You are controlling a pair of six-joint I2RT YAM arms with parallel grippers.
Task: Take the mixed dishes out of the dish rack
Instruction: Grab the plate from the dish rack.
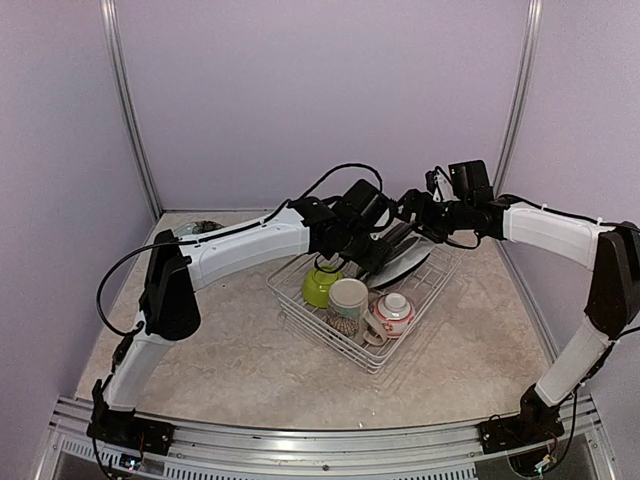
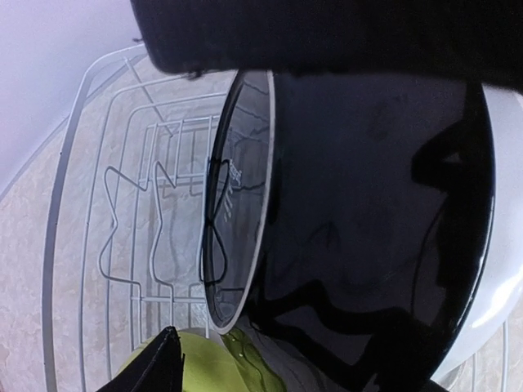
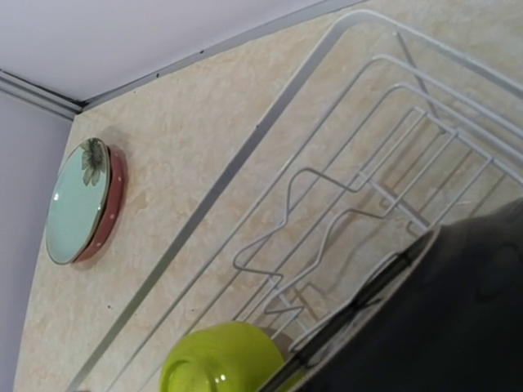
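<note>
The white wire dish rack (image 1: 300, 312) stands mid-table. In it are a lime-green bowl (image 1: 321, 286), a cream patterned mug (image 1: 347, 303), a white-and-red small bowl (image 1: 393, 313), and a black plate (image 1: 385, 252) leaning on a white plate (image 1: 412, 262) at the back. My left gripper (image 1: 352, 243) is at the black plate. In the left wrist view one fingertip (image 2: 159, 363) shows wide to the left, beside the black plate's (image 2: 368, 229) rim; the other is hidden. My right gripper (image 1: 425, 212) hovers over the plates' far end. Its fingers do not show.
A pale green plate stacked on a red dotted plate (image 1: 200, 228) lies on the table at the back left, outside the rack, and also shows in the right wrist view (image 3: 78, 200). Empty upright tines (image 3: 327, 220) stand at the rack's back left. Walls enclose the table.
</note>
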